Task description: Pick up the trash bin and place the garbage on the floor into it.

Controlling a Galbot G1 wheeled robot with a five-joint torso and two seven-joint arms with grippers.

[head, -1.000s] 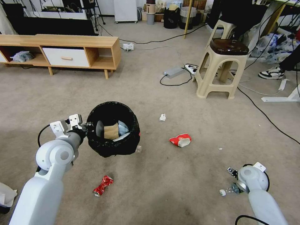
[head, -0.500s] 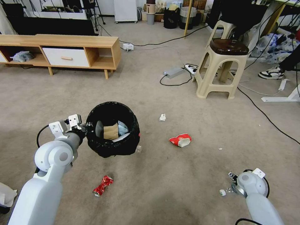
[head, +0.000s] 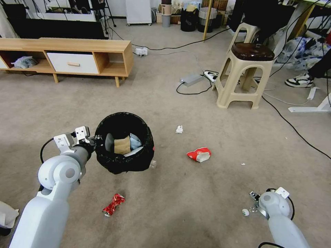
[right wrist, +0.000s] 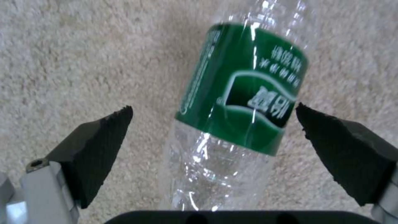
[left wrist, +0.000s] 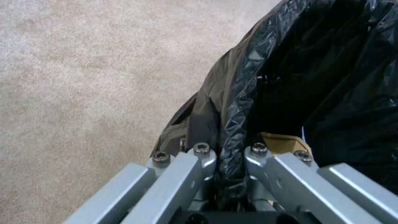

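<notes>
My left gripper (head: 93, 140) is shut on the left rim of the trash bin (head: 124, 165), a small round bin lined with a glossy black bag. In the left wrist view its fingers (left wrist: 199, 155) pinch the bag-covered rim (left wrist: 240, 102). A brown paper bag (head: 122, 144) lies inside. On the floor (head: 179, 193) lie a crushed red can (head: 113, 204), a red-and-white wrapper (head: 199, 154) and a white paper wad (head: 179, 129). My right gripper (head: 254, 204) is low at the front right. It stands open (right wrist: 213, 107) astride a clear green-labelled bottle (right wrist: 244, 93) on the carpet.
A beige plastic stool (head: 244, 75) stands at the back right, with a power strip (head: 210, 74) and black cables (head: 293, 127) around it. A low wooden cabinet (head: 69, 58) lines the back left. Open carpet lies between the bin and my right arm.
My right arm has sunk lower and nearer the view's bottom edge, over the bottle. The left arm and the bin have stayed put.
</notes>
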